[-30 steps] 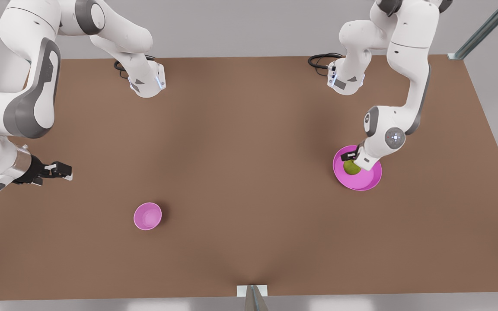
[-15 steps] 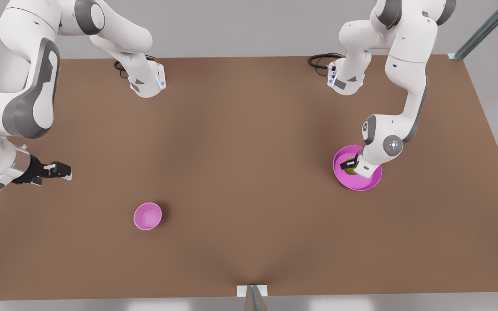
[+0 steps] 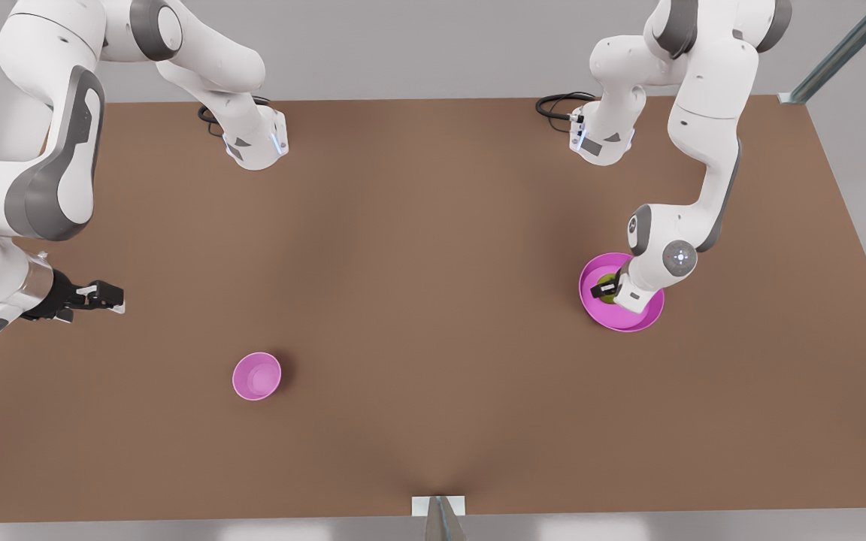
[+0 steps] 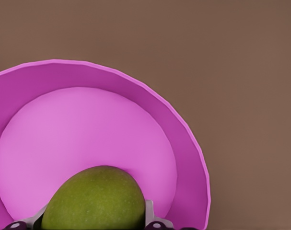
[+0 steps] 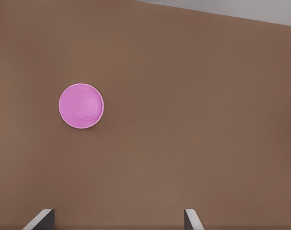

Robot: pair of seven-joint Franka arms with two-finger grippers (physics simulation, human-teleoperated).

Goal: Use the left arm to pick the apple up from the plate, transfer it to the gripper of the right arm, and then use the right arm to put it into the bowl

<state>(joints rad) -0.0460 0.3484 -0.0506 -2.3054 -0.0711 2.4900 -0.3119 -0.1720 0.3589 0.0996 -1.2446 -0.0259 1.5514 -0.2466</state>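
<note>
- The left gripper is low over the one plate, its fingers on either side of the one apple; whether they grip cannot be told.
- The right gripper waits with its fingers spread wide, empty, above the table.
- One bowl stands empty, well apart from the plate.

apple on plate, front view's right; bowl left

Yellowish-green apple, magenta plate, pink-violet bowl, brown table, white arms
</note>
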